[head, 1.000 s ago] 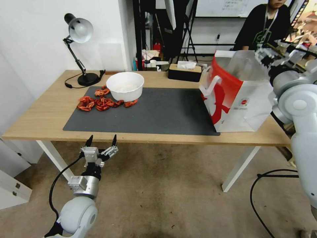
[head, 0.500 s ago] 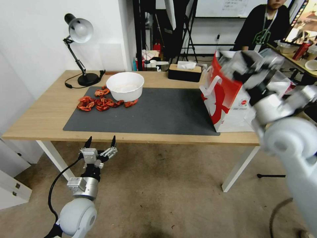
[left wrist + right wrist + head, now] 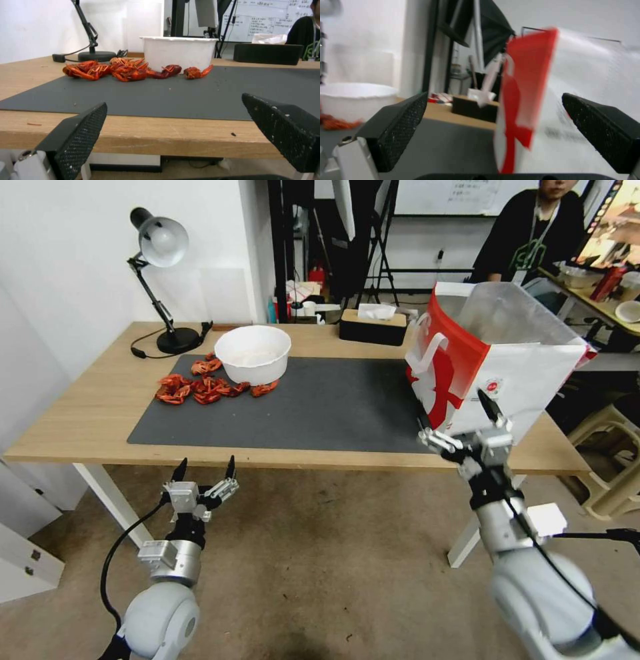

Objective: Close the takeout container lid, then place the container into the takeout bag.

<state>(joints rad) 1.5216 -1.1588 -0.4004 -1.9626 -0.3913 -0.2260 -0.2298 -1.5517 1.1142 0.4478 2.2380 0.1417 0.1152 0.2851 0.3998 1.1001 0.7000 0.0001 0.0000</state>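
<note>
Takeout bag (image 3: pixel 497 373) stands upright and open-mouthed at the right end of the wooden table (image 3: pixel 87 420), its base partly on the dark mat (image 3: pixel 320 407), with the clear liner holding the mouth wide, which would suit dropping something in from above. I cannot make out the takeout container anywhere on the table; whether it sits down inside the bag is hidden by the bag's walls. The right gripper (image 3: pixel 467 430) is low in front of the bag, at the table's front edge, fingers spread apart and holding nothing; its wrist camera faces the bag's red corner (image 3: pixel 520 100). The left gripper (image 3: pixel 203 473) waits below the front edge of the table, fingers likewise apart and empty, pointed toward the white bowl (image 3: pixel 178 52) and the red crayfish (image 3: pixel 123 71) lying beside it on the mat.
</note>
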